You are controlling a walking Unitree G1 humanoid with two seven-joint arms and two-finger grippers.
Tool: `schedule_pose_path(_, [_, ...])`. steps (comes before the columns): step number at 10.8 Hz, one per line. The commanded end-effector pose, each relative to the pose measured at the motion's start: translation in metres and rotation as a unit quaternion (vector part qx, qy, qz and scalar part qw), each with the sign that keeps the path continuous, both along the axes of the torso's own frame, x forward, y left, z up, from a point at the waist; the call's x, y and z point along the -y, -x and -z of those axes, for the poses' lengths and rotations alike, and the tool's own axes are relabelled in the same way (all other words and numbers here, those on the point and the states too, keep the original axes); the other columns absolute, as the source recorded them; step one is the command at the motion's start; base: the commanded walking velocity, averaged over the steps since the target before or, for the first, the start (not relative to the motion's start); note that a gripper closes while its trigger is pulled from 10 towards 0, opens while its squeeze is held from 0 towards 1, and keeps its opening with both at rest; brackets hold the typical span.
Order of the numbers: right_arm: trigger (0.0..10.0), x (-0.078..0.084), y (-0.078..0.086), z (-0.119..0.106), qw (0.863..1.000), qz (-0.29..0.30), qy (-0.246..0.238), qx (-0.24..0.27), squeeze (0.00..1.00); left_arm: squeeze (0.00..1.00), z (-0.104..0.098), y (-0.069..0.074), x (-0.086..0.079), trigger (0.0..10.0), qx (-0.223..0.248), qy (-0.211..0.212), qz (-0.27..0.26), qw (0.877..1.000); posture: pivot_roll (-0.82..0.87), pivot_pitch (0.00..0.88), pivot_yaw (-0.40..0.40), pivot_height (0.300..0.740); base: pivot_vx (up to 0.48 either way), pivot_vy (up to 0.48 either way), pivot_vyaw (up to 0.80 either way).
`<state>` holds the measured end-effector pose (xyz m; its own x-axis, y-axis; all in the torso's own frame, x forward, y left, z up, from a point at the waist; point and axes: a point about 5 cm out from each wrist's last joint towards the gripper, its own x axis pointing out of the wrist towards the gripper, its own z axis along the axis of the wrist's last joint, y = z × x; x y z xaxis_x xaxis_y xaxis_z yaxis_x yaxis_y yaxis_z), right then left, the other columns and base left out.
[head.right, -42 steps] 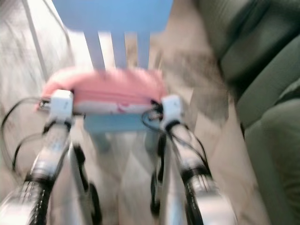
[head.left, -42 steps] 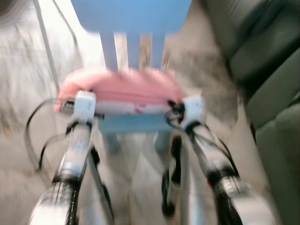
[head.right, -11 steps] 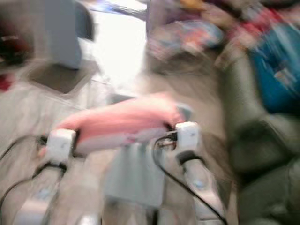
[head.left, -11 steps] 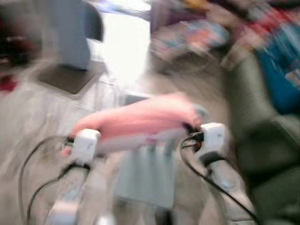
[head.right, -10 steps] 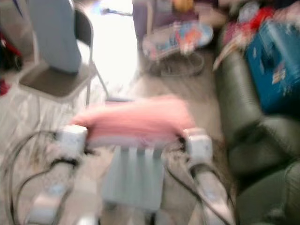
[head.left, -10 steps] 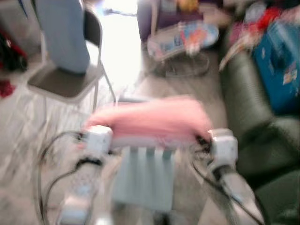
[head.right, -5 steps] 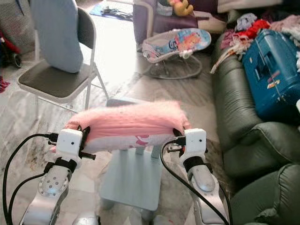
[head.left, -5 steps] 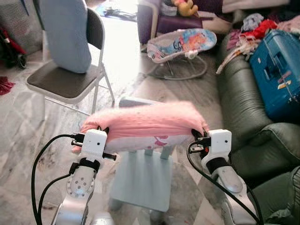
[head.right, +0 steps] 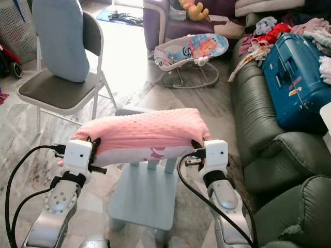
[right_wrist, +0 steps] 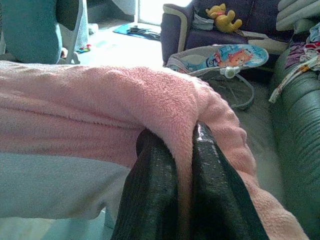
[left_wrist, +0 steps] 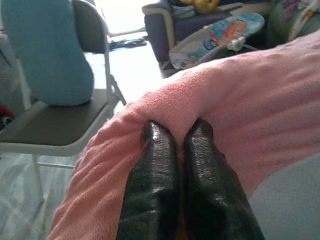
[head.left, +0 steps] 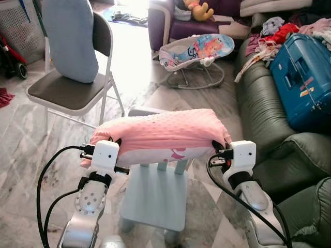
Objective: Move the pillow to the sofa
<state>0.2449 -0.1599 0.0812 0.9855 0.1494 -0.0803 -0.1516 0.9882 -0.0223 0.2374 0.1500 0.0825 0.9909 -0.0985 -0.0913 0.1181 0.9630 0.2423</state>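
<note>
I stand on a pale marbled stone floor (head.left: pixel 31 155) in a cluttered living room. Directly below my arms is a small light-blue wooden chair (head.left: pixel 155 199). Beyond my left gripper (left_wrist: pixel 177 132) stands a grey folding metal chair (head.left: pixel 67 93) with a light-blue cushion (head.left: pixel 70 39) propped on its back. Straight ahead, past what I carry, sits a colourful baby bouncer seat (head.left: pixel 196 49), and behind it a purple armchair (head.left: pixel 176 23) with a yellow plush toy (head.left: pixel 196 8). Out beyond my right gripper (right_wrist: pixel 185 132) runs the dark green leather sofa (head.left: pixel 269 113), bearing a blue hard-shell suitcase (head.left: pixel 302 77) and heaped clothes (head.left: pixel 279 31).

The fluffy pink pillow with a white underside (head.left: pixel 160 134) hangs between my two grippers, lifted above the little chair's seat. Its long axis runs crosswise from one gripper to the other, nearly level, pink face up.

From the head views the dark fingertips show past my white wrist blocks. The left wrist view shows my left fingers (left_wrist: pixel 155 170) pressed close together, pinching a fold at the pillow's edge; the right wrist view shows my right fingers (right_wrist: pixel 155 185) nipping the opposite end, fleece bulging over them
</note>
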Motion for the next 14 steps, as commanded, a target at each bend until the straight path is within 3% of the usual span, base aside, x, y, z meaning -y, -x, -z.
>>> schedule_pose_path(1, [10.0, 0.0221, 0.0023, 0.0034, 0.999, 0.051, 0.009, -0.010, 0.00, 0.00, 0.0006, -0.0018, -0.0107, 10.0, -0.005, 0.001, -0.026, 1.000, 0.03, 0.049, -0.062, 0.740, -0.274, 0.000, -0.51])
schedule_pose_path(4, [10.0, 0.0202, 0.0047, 0.0048, 0.999, 0.051, 0.007, -0.012, 0.00, 0.00, 0.0003, -0.0030, -0.0123, 10.0, -0.007, 0.002, -0.029, 1.000, 0.03, 0.054, -0.057, 0.740, -0.292, 0.000, -0.48])
schedule_pose_path(14, [10.0, 0.0222, 0.0002, 0.0035, 0.998, 0.058, 0.007, -0.011, 0.00, 0.00, 0.0016, -0.0039, -0.0115, 10.0, -0.012, 0.006, -0.030, 0.999, 0.02, 0.056, -0.055, 0.740, -0.304, 0.000, 0.00])
